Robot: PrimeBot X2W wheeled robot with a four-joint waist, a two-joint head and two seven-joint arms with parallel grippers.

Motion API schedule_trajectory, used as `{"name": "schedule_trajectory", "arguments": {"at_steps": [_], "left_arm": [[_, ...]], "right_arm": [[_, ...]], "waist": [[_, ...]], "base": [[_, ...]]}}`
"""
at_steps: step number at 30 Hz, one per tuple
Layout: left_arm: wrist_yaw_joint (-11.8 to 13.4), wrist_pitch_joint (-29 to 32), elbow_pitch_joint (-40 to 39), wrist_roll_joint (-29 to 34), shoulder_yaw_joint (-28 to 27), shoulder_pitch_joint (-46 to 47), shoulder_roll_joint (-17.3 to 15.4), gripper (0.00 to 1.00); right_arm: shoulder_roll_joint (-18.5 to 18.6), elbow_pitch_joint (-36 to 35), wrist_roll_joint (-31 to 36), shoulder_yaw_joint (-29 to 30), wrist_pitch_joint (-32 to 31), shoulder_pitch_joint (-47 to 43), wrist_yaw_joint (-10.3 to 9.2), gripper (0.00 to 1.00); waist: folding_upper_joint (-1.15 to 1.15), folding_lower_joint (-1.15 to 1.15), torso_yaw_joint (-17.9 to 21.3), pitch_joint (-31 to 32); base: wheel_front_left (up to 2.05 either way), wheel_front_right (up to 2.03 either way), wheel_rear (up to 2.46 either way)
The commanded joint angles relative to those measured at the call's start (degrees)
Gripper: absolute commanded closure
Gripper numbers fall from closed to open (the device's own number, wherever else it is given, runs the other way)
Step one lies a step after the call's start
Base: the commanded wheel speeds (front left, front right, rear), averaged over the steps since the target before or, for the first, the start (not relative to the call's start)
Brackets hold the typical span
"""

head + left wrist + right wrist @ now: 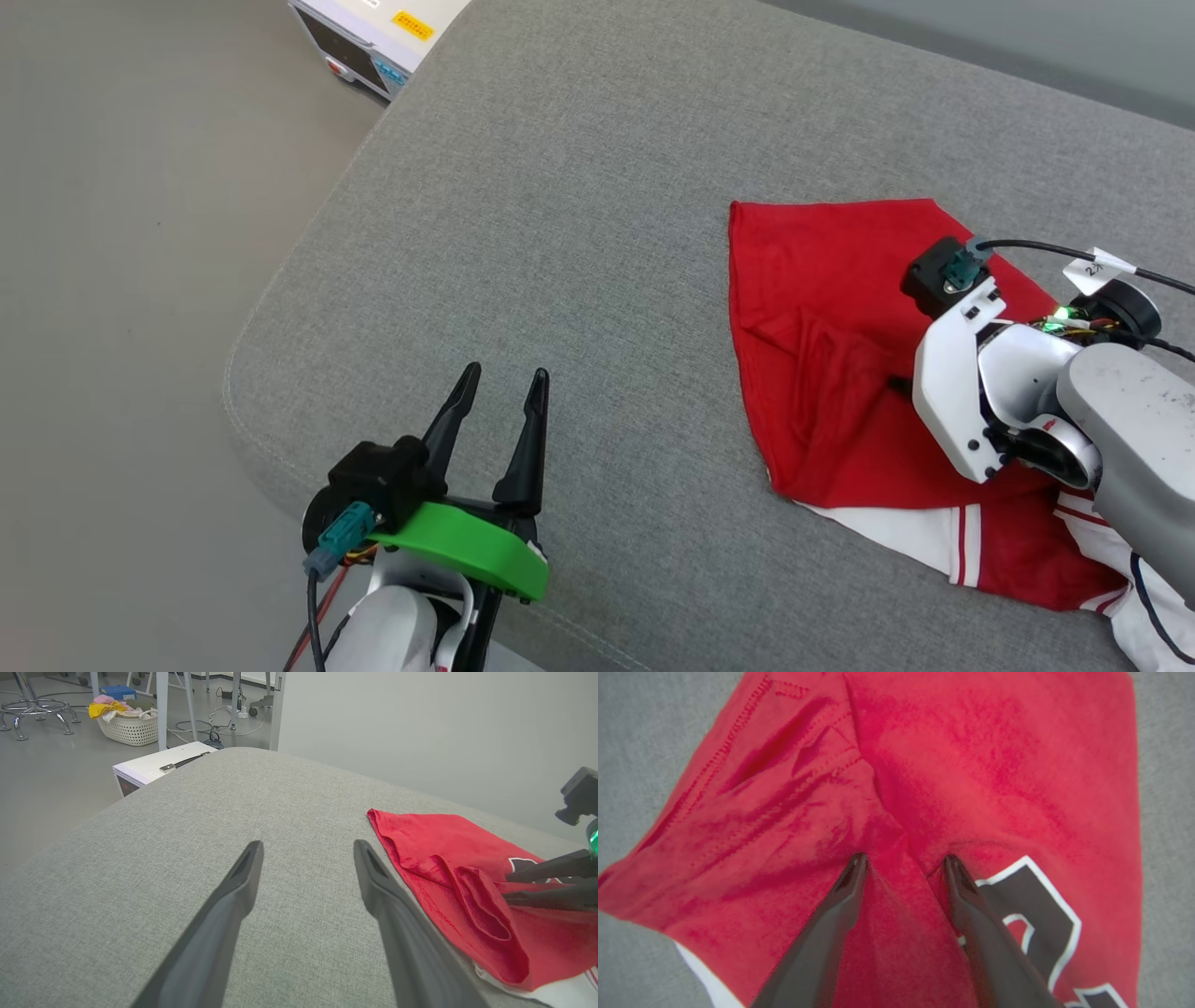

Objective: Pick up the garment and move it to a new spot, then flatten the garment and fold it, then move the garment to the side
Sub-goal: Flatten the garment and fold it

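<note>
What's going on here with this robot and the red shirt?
The robot is working on a red garment lying rumpled on a grey cushion. Its right gripper is down on the cloth, jaws apart, with a ridge of fabric between the fingers. The left gripper hovers open over bare cushion, touching nothing.

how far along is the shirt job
Nothing looks finished: the shirt lies rumpled, with a fold across it, on the cushion. In hand: the right gripper presses into the red fabric, fingers apart astride a ridge, apparently starting a pick. The left gripper hovers open over bare cushion. Left: moving, flattening, folding, setting aside.
</note>
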State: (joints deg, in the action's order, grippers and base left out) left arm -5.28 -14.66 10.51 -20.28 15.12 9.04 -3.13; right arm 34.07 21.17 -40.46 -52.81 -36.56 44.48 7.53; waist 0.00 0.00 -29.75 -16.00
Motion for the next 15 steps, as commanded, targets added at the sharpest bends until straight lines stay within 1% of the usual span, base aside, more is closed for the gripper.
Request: {"name": "schedule_trajectory", "arguments": {"at_steps": [1, 8, 11, 15], "left_arm": [[0.42, -0.34, -0.1, -0.37, -0.03, 0.73, 0.24, 0.0], [0.46, -0.34, 0.63, 0.24, -0.55, 0.58, 0.24, 0.0], [0.28, -0.34, 0.95, 0.8, -0.89, 0.17, 0.24, 0.0], [-0.02, -0.34, 1.42, 1.65, -1.36, -0.41, 0.24, 0.0]], "right_arm": [[-0.03, 0.66, -0.87, -1.02, 0.6, 0.07, -0.04, 1.0], [-0.14, -0.03, -3.53, -1.65, 4.42, 1.08, -0.04, 1.0], [-0.09, -1.51, -5.09, -0.44, 6.72, 1.12, -0.04, 1.0], [1.05, -3.82, -7.13, 2.33, 8.87, 0.36, -0.04, 1.0]], "waist": [[0.0, 0.0, 0.3, 0.2], [0.0, 0.0, 2.54, 2.35], [0.0, 0.0, 4.19, 3.92], [0.0, 0.0, 6.27, 5.63]], "base": [[0.0, 0.0, 0.0], [0.0, 0.0, 0.0], [0.0, 0.0, 0.0], [0.0, 0.0, 0.0]]}}
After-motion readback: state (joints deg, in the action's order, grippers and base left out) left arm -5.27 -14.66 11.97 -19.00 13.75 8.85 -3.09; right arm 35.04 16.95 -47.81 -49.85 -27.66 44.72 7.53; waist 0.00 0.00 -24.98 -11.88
